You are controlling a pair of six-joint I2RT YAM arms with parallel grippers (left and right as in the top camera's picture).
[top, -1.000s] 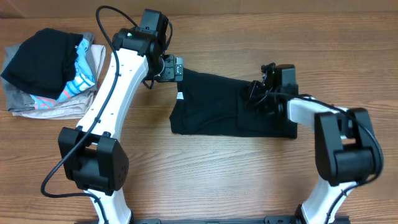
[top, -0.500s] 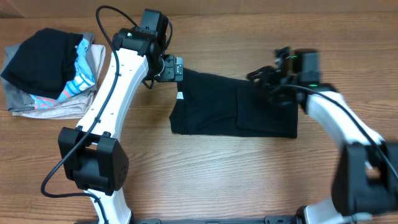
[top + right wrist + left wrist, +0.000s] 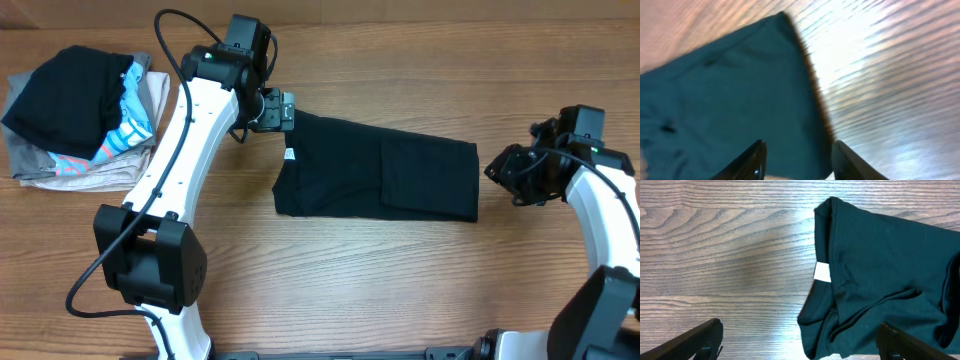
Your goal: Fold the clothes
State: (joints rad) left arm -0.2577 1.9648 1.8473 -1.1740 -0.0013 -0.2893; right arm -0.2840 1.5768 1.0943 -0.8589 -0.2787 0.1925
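So the right end effector [image 3: 512, 172] has pulled off the black T-shirt [image 3: 380, 180] to the right, jaws partly apart, empty. Shirt lies folded mid counter [image 3: 400, 290]. The left end effector [image 3: 283, 110], wide open and empty, sits at the rumpled collar [image 3: 832, 287]. Pinching one layer there could drag the fold apart.

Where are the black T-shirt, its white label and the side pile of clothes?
black T-shirt [image 3: 380, 180], overhead view, middle of the folded cloth.
white label [image 3: 822, 272], left wrist view, centre of the tag.
pile of clothes [image 3: 75, 110], overhead view, black garment on top.
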